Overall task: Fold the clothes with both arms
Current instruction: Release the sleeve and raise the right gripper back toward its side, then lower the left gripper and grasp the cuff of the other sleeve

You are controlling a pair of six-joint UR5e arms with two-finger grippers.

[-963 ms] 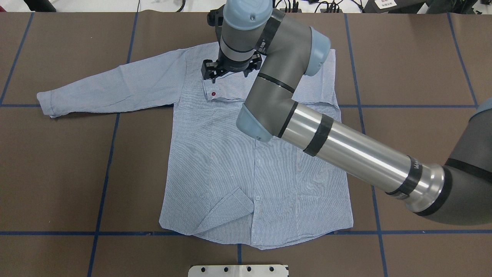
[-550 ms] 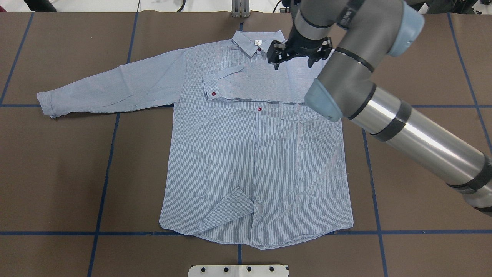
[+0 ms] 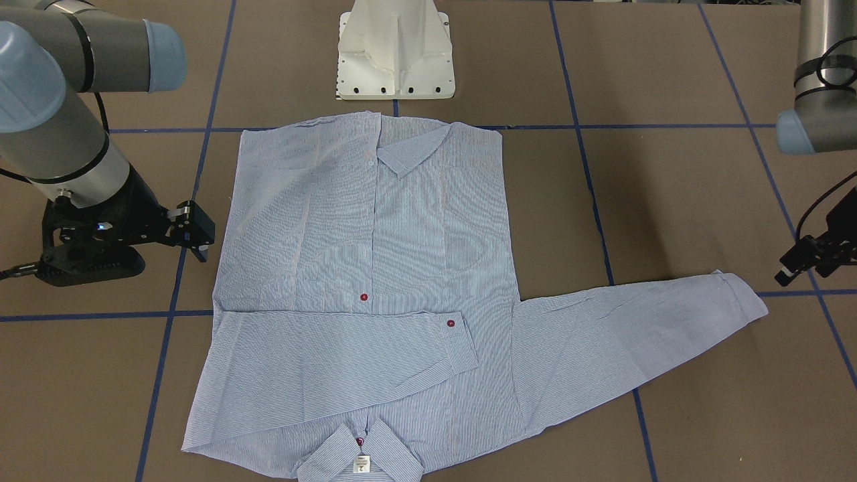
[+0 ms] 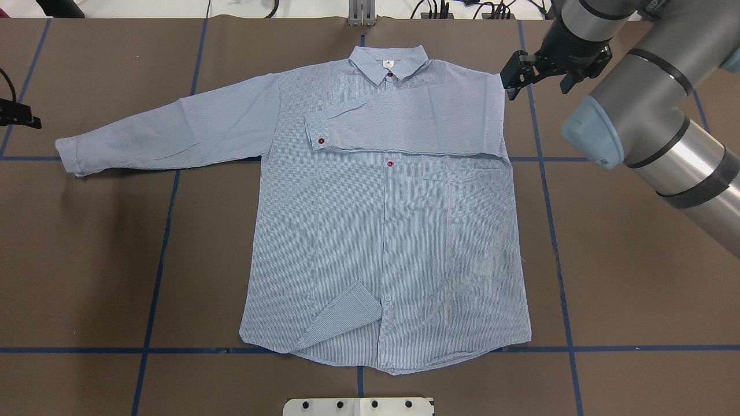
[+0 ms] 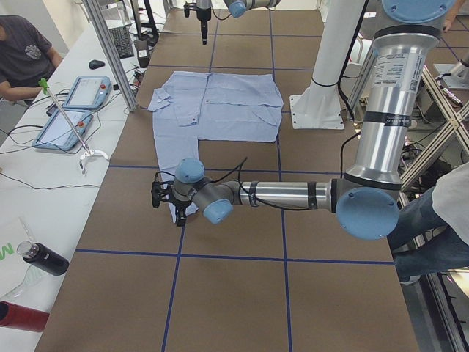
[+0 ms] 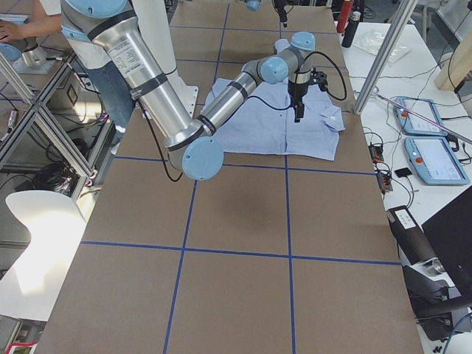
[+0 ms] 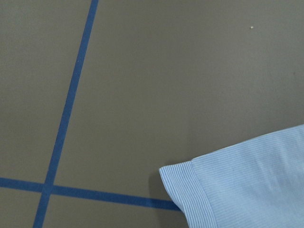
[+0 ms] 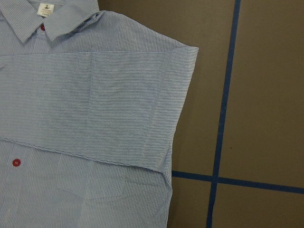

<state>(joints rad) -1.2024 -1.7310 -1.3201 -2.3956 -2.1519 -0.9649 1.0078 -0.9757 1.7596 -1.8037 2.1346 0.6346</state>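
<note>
The light blue-and-white striped shirt (image 4: 387, 231) lies flat and face up on the brown table, collar (image 4: 388, 60) at the far side. One sleeve is folded across the chest, its cuff (image 4: 315, 130) with a dark red button. The other sleeve (image 4: 167, 130) stretches out toward my left gripper (image 4: 17, 112), which hovers just past the cuff (image 7: 190, 190); its jaws stand open. My right gripper (image 4: 536, 89) hangs open and empty just beyond the shirt's shoulder corner (image 8: 192, 50). It also shows beside the shirt (image 3: 361, 234) as the right gripper (image 3: 194, 234).
The white pedestal base (image 3: 395, 53) stands at the robot's side of the table, close to the shirt's hem. Blue tape lines (image 4: 156, 260) grid the brown surface. A side bench holds tablets (image 5: 80, 92) and bottles (image 5: 44, 260), with a person (image 5: 22, 51) seated there.
My right arm has swung away from above the collar and folded sleeve, rightward to beyond the shoulder. The folded sleeve stays flat. My left gripper has come in at the left edge.
</note>
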